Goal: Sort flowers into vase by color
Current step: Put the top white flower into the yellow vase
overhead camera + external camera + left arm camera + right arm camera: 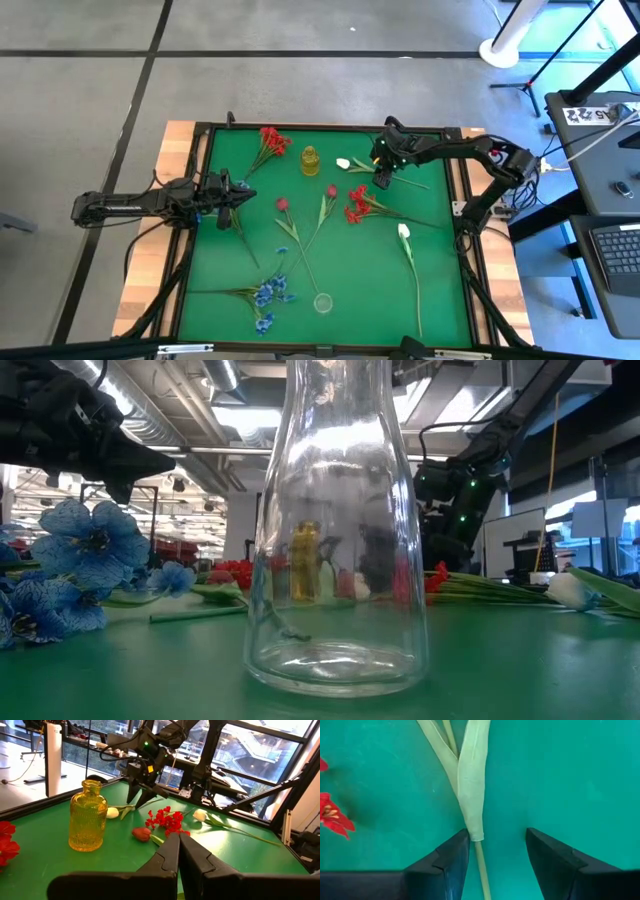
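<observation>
My right gripper [381,181] [497,832] is open and points down over the stem [482,865] of a white-budded flower [343,163] lying at the table's far side. The stem runs between its fingers, close to one of them. My left gripper [245,195] [178,837] is shut on nothing and hovers above the left half of the table. Red clusters [270,140] [355,207], two red buds [282,204] [331,190], blue clusters [268,293] and a second white bud [404,232] lie flat on the green mat. My right gripper comes at the white flower's stem from above, its fingers standing across it. One finger [452,857] sits right beside the base of the pale leaf [476,832]. Whether it touches the leaf, I cannot tell. The flower lies flat on the mat.
A small yellow glass vase [310,160] [89,822] stands at the far middle, close to the right gripper. A clear glass vase [322,302] [335,530] stands near the near edge. A raised dark frame [200,230] borders the green mat. Long stems cross the middle.
</observation>
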`<state>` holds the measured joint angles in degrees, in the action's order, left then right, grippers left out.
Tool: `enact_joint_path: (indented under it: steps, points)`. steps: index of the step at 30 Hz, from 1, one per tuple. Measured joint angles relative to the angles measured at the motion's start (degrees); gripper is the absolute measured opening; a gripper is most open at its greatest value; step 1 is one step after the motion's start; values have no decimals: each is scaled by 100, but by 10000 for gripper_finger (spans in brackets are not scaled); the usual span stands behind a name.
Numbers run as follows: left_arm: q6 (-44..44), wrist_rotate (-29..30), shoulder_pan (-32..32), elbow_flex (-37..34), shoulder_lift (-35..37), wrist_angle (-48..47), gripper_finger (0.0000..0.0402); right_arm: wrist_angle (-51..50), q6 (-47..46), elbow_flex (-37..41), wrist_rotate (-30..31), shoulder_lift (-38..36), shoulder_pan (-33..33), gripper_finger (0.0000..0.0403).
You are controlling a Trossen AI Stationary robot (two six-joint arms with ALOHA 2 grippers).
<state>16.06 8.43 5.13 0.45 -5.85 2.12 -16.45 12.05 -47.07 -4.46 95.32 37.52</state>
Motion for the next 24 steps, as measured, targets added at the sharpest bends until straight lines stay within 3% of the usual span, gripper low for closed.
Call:
enact_joint_path:
  steps: [5,11,24]
  points:
    - [1,0,0,0,0,-1,0,5,-11,0,23,3,-6,134]
    - [-1,-1,0,2,0,1,0,35,-20,2,45,8,-3,17]
    - [-1,0,0,0,0,1,0,592,-653,17,-152,-361,2,8]
